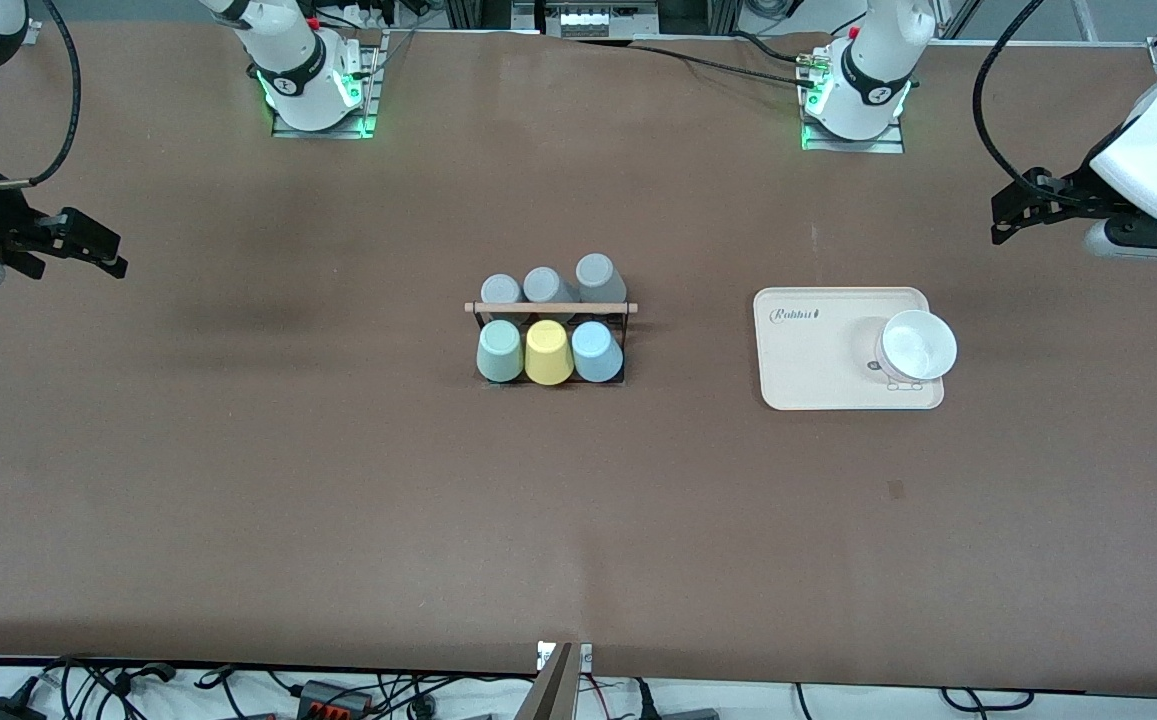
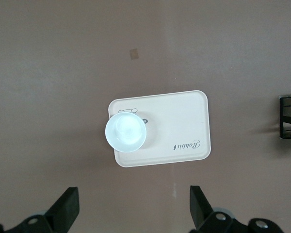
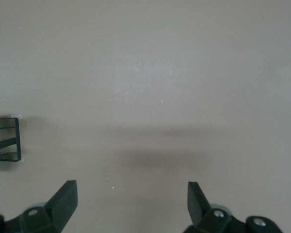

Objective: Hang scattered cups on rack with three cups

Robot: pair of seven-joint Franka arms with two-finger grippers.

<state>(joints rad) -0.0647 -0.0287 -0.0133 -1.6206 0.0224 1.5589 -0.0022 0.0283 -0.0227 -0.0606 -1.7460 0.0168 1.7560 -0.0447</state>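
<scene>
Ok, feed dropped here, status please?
Left gripper and right gripper open, empty, at table ends. Green cup and blue cup on rack. Nothing blocking.

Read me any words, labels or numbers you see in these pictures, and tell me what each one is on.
"Rabbit": cursive print on the cream tray, near the corner farthest from the white bowl.
A small printed figure on the tray beside the bowl: half hidden, no words readable.
Round marks on both arm bases: too small to read.
Cups and rack: no text.
</scene>
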